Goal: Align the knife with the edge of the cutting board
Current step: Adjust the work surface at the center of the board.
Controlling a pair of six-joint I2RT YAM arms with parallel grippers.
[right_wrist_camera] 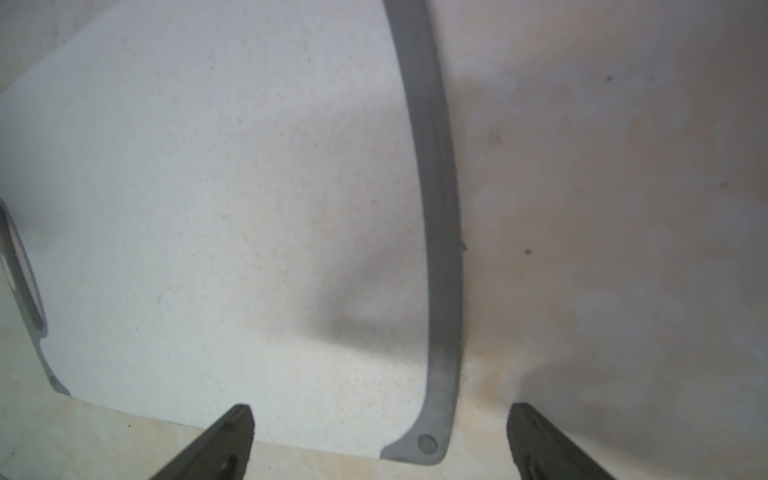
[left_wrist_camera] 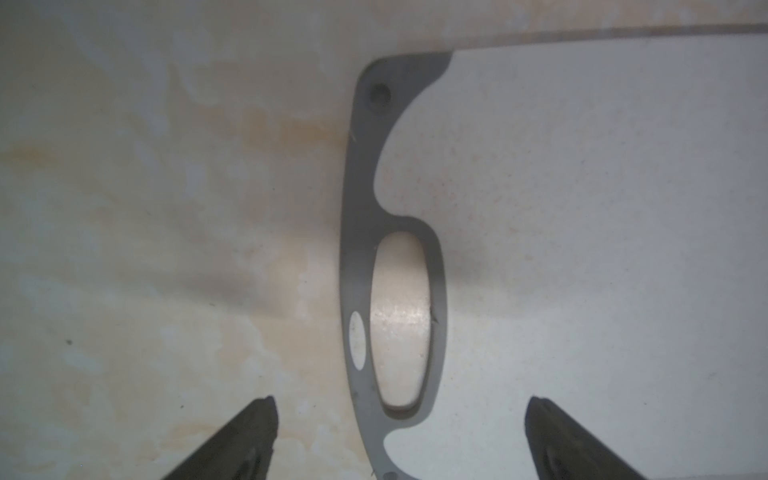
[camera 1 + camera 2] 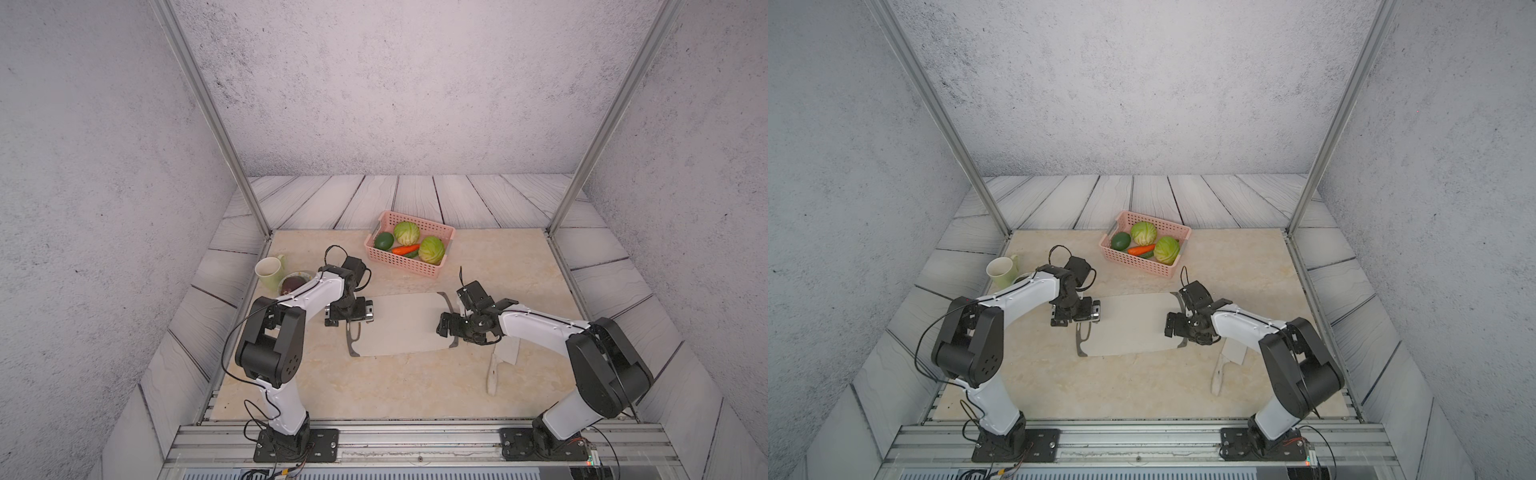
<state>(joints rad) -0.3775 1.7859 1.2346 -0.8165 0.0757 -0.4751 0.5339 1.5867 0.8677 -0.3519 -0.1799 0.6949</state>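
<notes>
Here, left gripper (image 2: 401, 401) spread wide over cutting board (image 3: 403, 324) cutout, right gripper (image 1: 379, 409) likewise, both empty, pale cleaver (image 3: 500, 357) flat nearby.

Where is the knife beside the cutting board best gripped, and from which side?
Probably by the cream handle of the knife, coming straight down from above: it is narrow and lies clear, while the broad blade lies flat, partly under the right arm.

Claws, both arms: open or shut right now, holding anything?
Left claw: open, holding nothing, over the cutting board at its handle end.
Right claw: open, holding nothing, over the board's opposite end.
</notes>
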